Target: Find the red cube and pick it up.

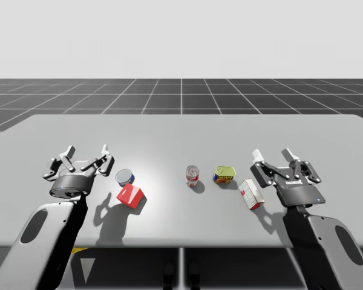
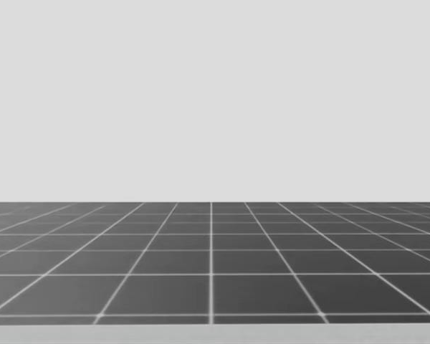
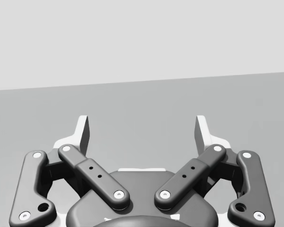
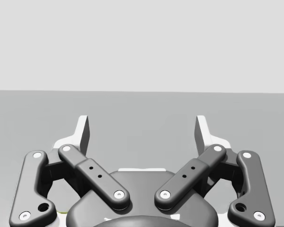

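**A:** Where is the red cube (image 1: 130, 195)?

**B:** It sits flat on the grey desk (image 1: 181, 130), turned at an angle to the desk's near edge. Nothing is touching or gripping it.

**A:** What lies around it?

**B:** A blue can (image 1: 124, 177) stands upright just behind the cube. They are very close, and I cannot tell whether they touch. A small red can (image 1: 193, 175) stands upright to the cube's right, apart from it. Further to the cube's right is a squat yellow-green can (image 1: 224, 174). Past that is a red-and-white box (image 1: 251, 194), the farthest of the row from the cube.

**A:** And the left jaws?

**B:** They are at the end of my left arm (image 1: 45, 232), near the cube on its left and a little behind it. They are raised off the desk, spread wide, and have hold of nothing. In the left wrist view the two pale fingers (image 3: 84, 134) stand far apart, with bare desk ahead of them.

**A:** The right jaws?

**B:** They are well apart from the cube, on its right, beyond the red-and-white box, at the end of my right arm (image 1: 330, 241). They are also wide open and empty. In the right wrist view the fingers (image 4: 202, 134) are just as far apart over bare desk.

**A:** What does the head see?

**B:** It sees the dark grid floor (image 2: 211, 265), with a thin pale strip of desk beneath it.
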Robot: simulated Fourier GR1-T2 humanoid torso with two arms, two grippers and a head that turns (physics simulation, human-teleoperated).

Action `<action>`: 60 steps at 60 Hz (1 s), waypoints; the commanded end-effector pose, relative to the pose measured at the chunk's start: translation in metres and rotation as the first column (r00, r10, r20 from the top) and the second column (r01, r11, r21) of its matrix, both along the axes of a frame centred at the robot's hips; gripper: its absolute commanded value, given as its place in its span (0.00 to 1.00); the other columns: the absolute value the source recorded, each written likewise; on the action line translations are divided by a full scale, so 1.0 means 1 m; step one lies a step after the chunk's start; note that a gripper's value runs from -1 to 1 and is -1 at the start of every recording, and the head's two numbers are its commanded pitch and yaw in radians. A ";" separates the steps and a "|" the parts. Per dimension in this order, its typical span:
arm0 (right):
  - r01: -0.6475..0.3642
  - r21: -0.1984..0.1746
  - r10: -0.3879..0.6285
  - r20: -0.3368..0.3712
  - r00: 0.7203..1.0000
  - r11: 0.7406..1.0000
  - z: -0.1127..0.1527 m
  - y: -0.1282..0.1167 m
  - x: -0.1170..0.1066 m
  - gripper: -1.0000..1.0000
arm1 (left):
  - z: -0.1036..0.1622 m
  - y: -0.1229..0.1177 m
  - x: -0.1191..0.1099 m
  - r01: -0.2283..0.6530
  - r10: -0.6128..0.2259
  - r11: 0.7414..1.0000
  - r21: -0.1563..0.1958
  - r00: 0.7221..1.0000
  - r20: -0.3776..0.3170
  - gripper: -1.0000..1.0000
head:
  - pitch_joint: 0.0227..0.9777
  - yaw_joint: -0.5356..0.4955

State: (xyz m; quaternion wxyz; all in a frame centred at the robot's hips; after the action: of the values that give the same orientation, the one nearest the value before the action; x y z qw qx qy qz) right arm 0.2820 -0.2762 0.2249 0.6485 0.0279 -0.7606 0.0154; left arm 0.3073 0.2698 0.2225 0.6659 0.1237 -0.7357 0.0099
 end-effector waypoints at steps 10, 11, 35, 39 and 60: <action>0.049 0.054 -0.048 -0.033 0.998 0.997 0.001 -0.005 0.003 0.00 | 0.000 0.000 0.000 0.005 -0.005 1.000 0.001 1.000 0.003 0.00 | 0.07 0.51; 0.049 0.051 -0.047 -0.040 0.998 0.997 0.001 -0.005 0.003 0.00 | 0.000 0.000 0.000 0.005 -0.005 1.000 0.001 1.000 0.003 0.00 | 0.07 0.51; 0.059 0.030 -0.059 -0.024 0.998 0.998 0.000 -0.007 0.005 0.00 | 0.000 0.001 0.000 0.004 -0.004 1.000 0.006 1.000 0.003 0.00 | 0.38 0.51; 0.059 0.030 -0.059 -0.024 0.998 0.998 0.000 -0.008 0.005 0.00 | -0.001 0.001 0.000 0.003 -0.003 1.000 0.008 1.000 0.003 0.00 | 0.43 0.51; 0.041 0.030 -0.040 -0.034 0.999 0.999 0.000 -0.006 0.005 0.00 | -0.001 0.001 0.001 0.004 -0.004 1.000 0.010 1.000 0.004 0.00 | 0.69 0.60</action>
State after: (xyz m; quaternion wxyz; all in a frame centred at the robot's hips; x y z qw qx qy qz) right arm 0.2867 -0.2832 0.2248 0.6595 0.0197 -0.7513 -0.0124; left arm 0.3077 0.2710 0.2220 0.6640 0.1253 -0.7372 0.0054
